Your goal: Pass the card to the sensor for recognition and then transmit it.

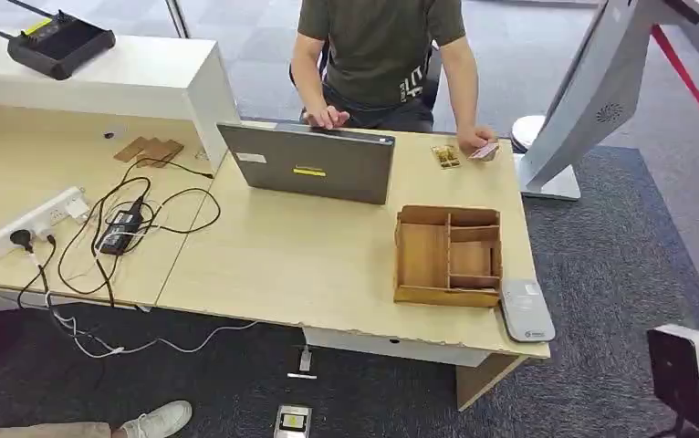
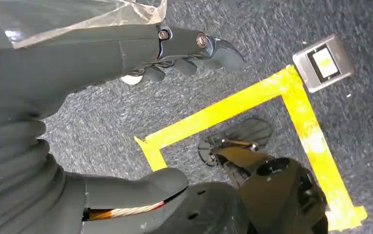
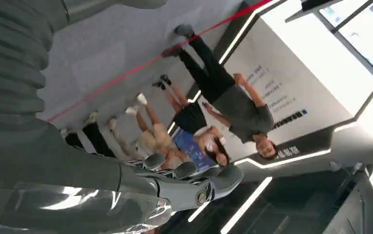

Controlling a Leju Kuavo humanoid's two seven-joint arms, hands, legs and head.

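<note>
Head view showed a person's hand (image 1: 475,140) holding the small pink card (image 1: 485,151) at one o'clock on the pale wooden desk (image 1: 309,265). Robot's left hand (image 2: 175,48) and right hand (image 3: 184,180) were empty, fingers loosely apart.

A wooden desk (image 1: 328,265) is seen with a grey laptop (image 1: 309,164) at its far edge and a compartmented wooden tray (image 1: 448,256) to the right. A grey sensor pad (image 1: 526,310) lies at the near right corner. A pink card (image 1: 485,151) is held by a seated person's hand (image 1: 475,139) at the far right.
</note>
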